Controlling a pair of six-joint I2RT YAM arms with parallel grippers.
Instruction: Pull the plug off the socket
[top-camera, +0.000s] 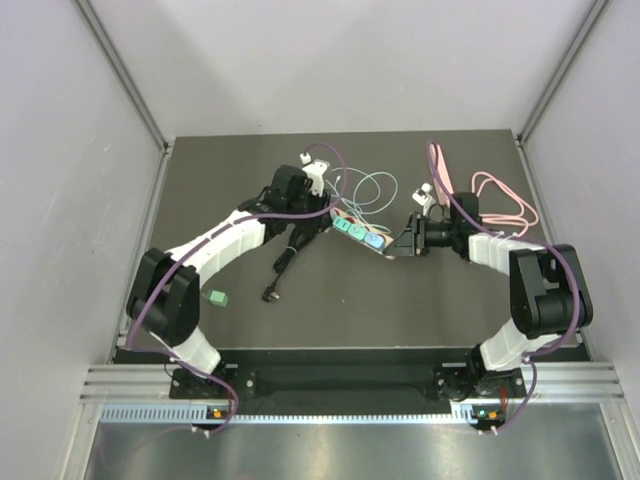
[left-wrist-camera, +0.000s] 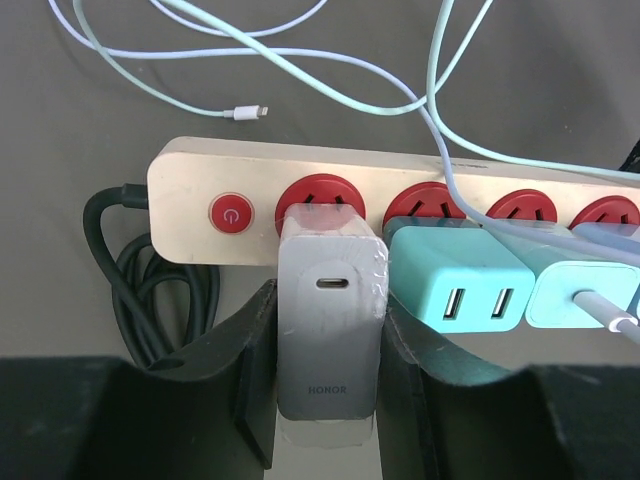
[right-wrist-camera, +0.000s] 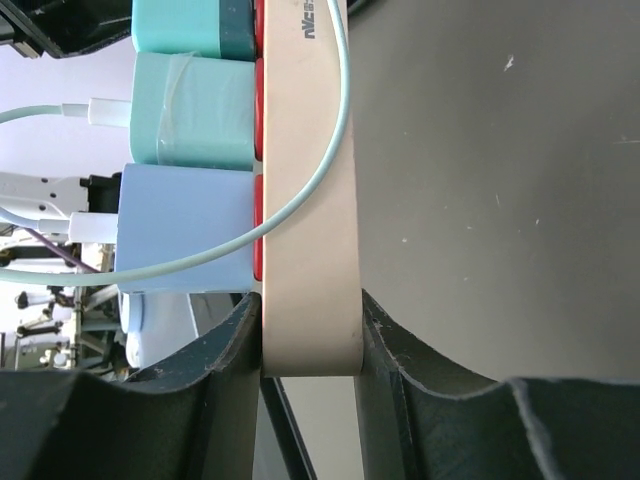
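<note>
A beige power strip (top-camera: 360, 233) with red sockets is held up above mid-table. In the left wrist view the strip (left-wrist-camera: 200, 170) carries a grey HONOR plug (left-wrist-camera: 330, 330) at its first socket, next to the red power button. My left gripper (left-wrist-camera: 328, 300) is shut on this grey plug, one finger on each side; it also shows in the top view (top-camera: 325, 215). None of the plug's prongs shows at the socket. My right gripper (right-wrist-camera: 310, 310) is shut on the far end of the strip (right-wrist-camera: 310, 200); it also shows in the top view (top-camera: 400, 243).
A teal plug (left-wrist-camera: 460, 285) and a pale teal plug (left-wrist-camera: 580, 290) sit right beside the grey one. White cables (top-camera: 370, 188) loop behind the strip, its black cord (left-wrist-camera: 160, 290) coils at the left. A pink cable (top-camera: 505, 200) lies at the right, a small green block (top-camera: 216, 297) at the left.
</note>
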